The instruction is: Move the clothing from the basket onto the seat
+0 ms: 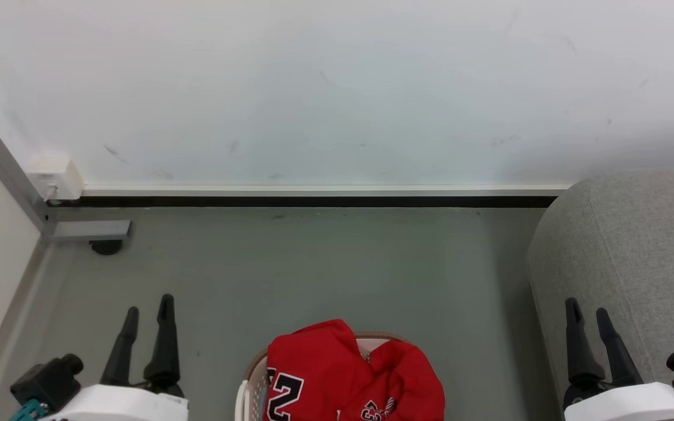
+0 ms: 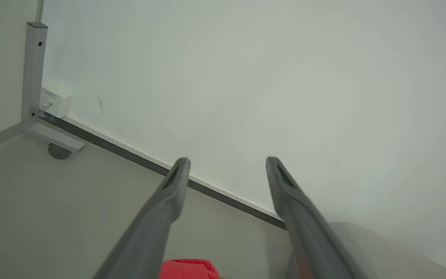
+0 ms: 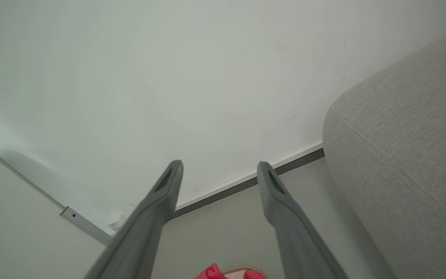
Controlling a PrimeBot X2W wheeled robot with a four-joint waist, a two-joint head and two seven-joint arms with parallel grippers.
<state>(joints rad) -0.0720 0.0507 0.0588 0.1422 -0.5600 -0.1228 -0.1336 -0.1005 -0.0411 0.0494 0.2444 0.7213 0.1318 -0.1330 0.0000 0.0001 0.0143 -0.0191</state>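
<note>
1. Head view: the red jerseys (image 1: 337, 368) lie heaped in the cream basket (image 1: 253, 374) on the grey floor (image 1: 313, 263), bottom centre. The grey upholstered seat (image 1: 629, 245) stands to the right, apart from the basket. The left gripper (image 1: 149, 304) and right gripper (image 1: 587, 306) flank the basket, jaws parted, empty.
2. Left wrist view: the left gripper (image 2: 227, 159) is spread wide before the white wall (image 2: 246, 77), holding nothing. The red jerseys (image 2: 188, 269) show at the bottom edge, the seat (image 2: 362, 244) lower right.
3. Right wrist view: the right gripper (image 3: 220, 163) is spread wide and empty. The seat (image 3: 401, 147) is near on the right; the red jerseys (image 3: 207, 271) and the basket (image 3: 242, 268) rim show at the bottom edge.
</note>
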